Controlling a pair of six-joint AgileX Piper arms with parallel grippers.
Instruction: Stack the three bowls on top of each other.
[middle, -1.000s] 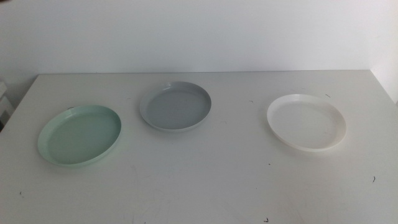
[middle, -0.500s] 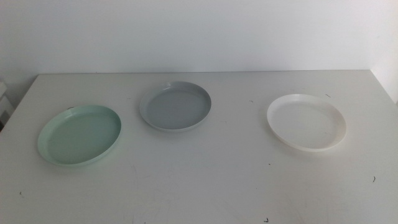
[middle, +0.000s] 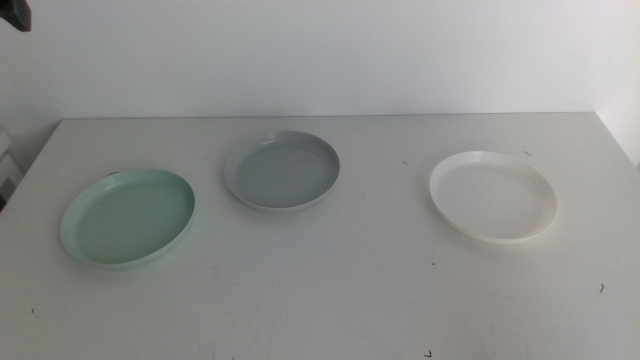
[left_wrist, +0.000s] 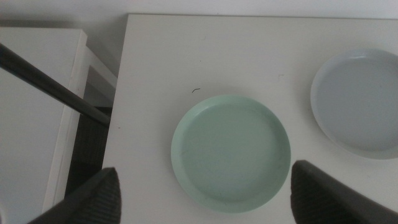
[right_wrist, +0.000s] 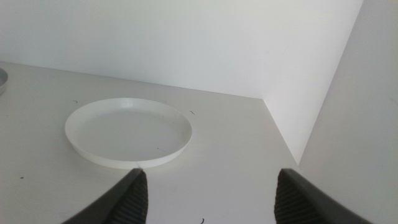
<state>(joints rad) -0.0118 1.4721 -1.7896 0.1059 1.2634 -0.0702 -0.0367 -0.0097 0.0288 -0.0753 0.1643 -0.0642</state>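
Left gripper (left_wrist: 202, 199) hangs with jaws wide apart, high above the green bowl (left_wrist: 231, 152); a dark corner of that arm (middle: 15, 14) has just come into the middle view's top left, so I judge the first approach is starting. Green bowl, grey bowl (middle: 282, 170) and white bowl (middle: 493, 196) sit apart on the table (middle: 330, 290), unmoved, nothing stacked. Right gripper (right_wrist: 205, 190) waits, spread open, near the white bowl.

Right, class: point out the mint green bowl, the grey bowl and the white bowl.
mint green bowl (left_wrist: 231, 152): left wrist view, inner floor.
grey bowl (middle: 281, 172): middle view, inner floor.
white bowl (right_wrist: 128, 132): right wrist view, inner floor.
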